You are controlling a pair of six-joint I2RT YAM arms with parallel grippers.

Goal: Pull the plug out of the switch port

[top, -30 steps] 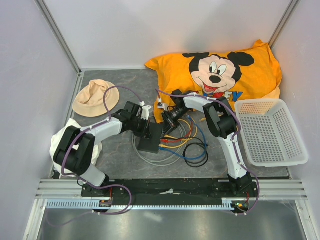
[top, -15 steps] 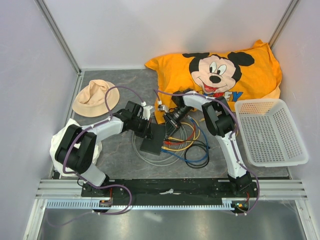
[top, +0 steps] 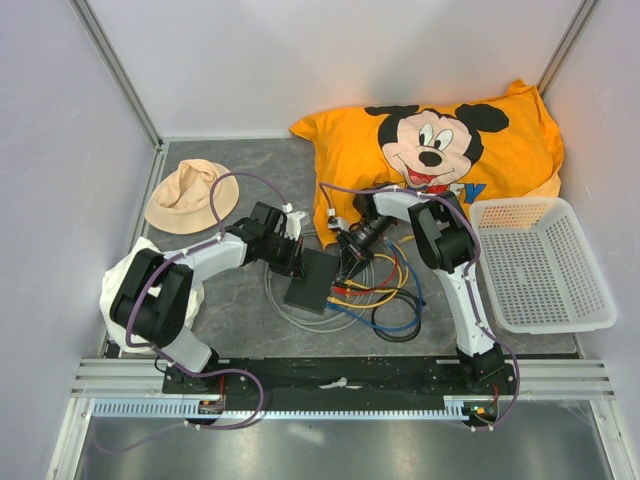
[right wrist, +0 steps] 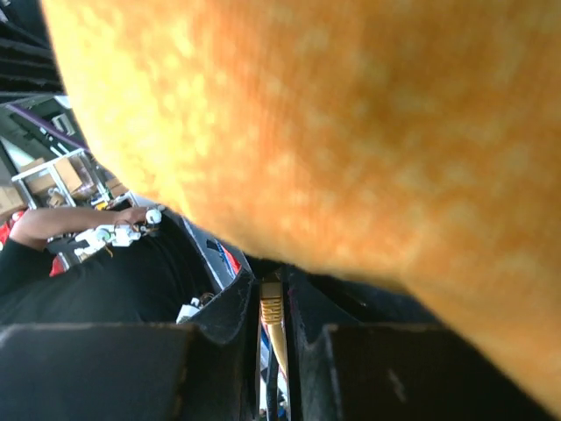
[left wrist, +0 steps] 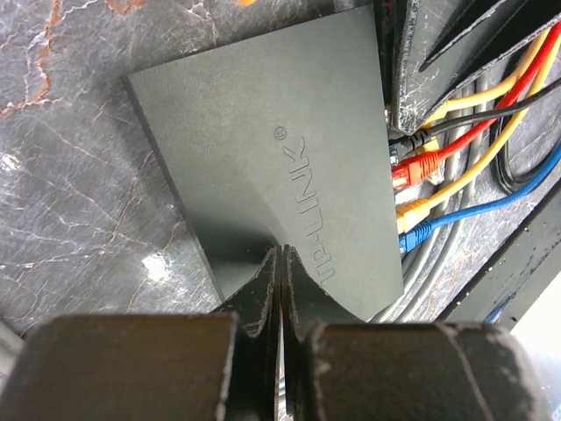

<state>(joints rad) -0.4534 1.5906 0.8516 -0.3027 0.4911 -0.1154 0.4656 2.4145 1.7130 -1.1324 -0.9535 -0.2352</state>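
My left gripper (left wrist: pixel 279 263) is clenched on nothing, its tips resting on the switch (left wrist: pixel 263 149) near its left edge. Right of the switch, my right gripper (right wrist: pixel 272 282) pinches a yellow plug (right wrist: pixel 270 312). The plug looks small and stiff with a fragile clip, so it is best held by the body. The pillow (right wrist: pixel 368 132) hides its port.

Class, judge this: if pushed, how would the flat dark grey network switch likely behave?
The flat dark grey network switch looks rigid and low, so it would probably slide, not tip. Its plugged coloured cables would likely drag and swing it.
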